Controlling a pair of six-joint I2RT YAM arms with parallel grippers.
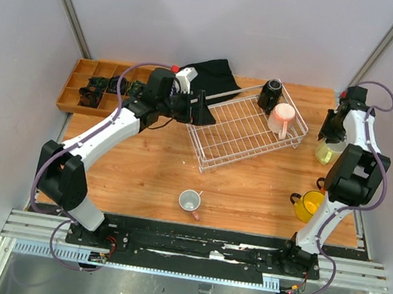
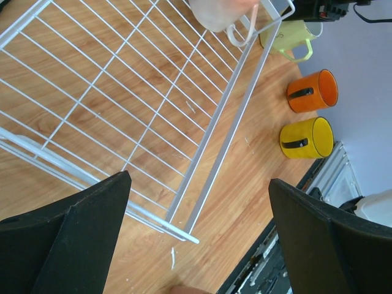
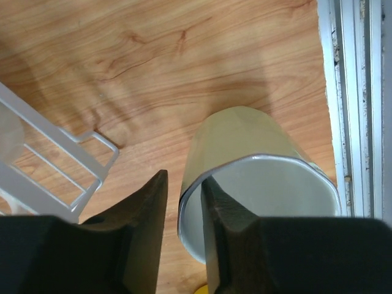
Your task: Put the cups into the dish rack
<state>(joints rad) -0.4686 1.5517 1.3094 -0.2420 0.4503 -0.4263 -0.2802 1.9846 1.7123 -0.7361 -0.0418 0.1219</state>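
The white wire dish rack (image 1: 222, 126) sits mid-table and holds a black mug (image 1: 270, 95) and a pale pink mug (image 1: 283, 118) at its far right end. My left gripper (image 1: 207, 113) hangs open and empty over the rack's left end; the left wrist view shows its jaws wide apart (image 2: 199, 184) above the rack (image 2: 214, 128). My right gripper (image 3: 184, 180) straddles the rim of the yellow-green mug (image 3: 257, 153), one finger inside and one outside with a small gap. The orange mug (image 2: 312, 90) and yellow mug (image 1: 310, 204) stand at the right. A small dusty pink mug (image 1: 189, 202) stands near the front.
A brown wooden compartment tray (image 1: 81, 88) with dark items lies at the back left. A black cloth (image 1: 213, 73) lies behind the rack. The metal rail (image 1: 197, 249) runs along the near edge, and the table's right edge (image 3: 343, 92) is close to the yellow-green mug.
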